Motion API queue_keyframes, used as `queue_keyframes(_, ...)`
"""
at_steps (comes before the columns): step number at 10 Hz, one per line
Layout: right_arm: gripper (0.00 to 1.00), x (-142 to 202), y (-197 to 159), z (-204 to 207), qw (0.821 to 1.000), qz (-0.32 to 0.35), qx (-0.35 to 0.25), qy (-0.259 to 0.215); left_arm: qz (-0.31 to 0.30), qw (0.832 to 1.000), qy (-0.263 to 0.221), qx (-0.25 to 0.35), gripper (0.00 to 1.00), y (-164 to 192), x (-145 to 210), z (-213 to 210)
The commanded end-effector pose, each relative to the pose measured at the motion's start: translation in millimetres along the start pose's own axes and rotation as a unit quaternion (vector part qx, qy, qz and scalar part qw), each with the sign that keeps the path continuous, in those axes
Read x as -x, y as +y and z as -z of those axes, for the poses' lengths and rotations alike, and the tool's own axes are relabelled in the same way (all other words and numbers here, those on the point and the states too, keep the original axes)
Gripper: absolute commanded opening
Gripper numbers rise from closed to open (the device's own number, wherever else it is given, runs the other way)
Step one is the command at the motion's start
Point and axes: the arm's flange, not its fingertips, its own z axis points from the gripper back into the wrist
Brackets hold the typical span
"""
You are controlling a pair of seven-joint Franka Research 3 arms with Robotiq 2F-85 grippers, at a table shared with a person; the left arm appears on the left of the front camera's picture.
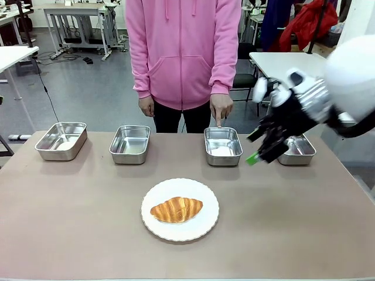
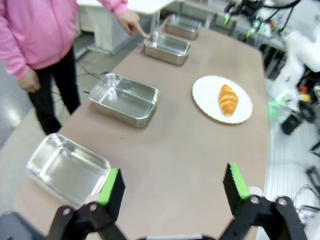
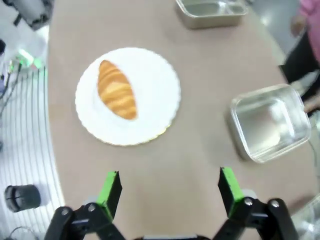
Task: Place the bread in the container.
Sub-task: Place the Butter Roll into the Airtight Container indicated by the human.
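The bread, a golden-brown croissant, lies on a round white plate at the middle front of the table. A person in a pink top touches a fingertip to the far rim of the third steel container from the left. My right gripper hangs open above the table, right of that container, holding nothing. Its wrist view has the bread ahead to the left and the container to the right. My left gripper is open and empty, far from the bread.
Three more identical steel pans stand in the far row: and, behind my right gripper. The person stands at the far edge. Bare tabletop surrounds the plate.
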Motion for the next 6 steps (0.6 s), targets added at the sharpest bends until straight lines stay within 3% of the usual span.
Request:
queue_keyframes(1, 1.0, -20, 33, 34, 0.999, -0.035, -0.015, 0.032, 0.004, 1.0, -0.002, -0.001, 1.0, -2, -1, -1)
queue_keyframes(4, 1.0, -36, 53, 93, 0.992, -0.079, -0.042, 0.087, 0.004, 1.0, -0.002, -0.001, 1.0, -2, -1, -1)
queue_keyframes(6, 1.0, -37, 42, 111, 0.992, -0.077, -0.061, 0.085, 0.004, 1.0, -0.002, -0.001, 1.0, -2, -1, -1)
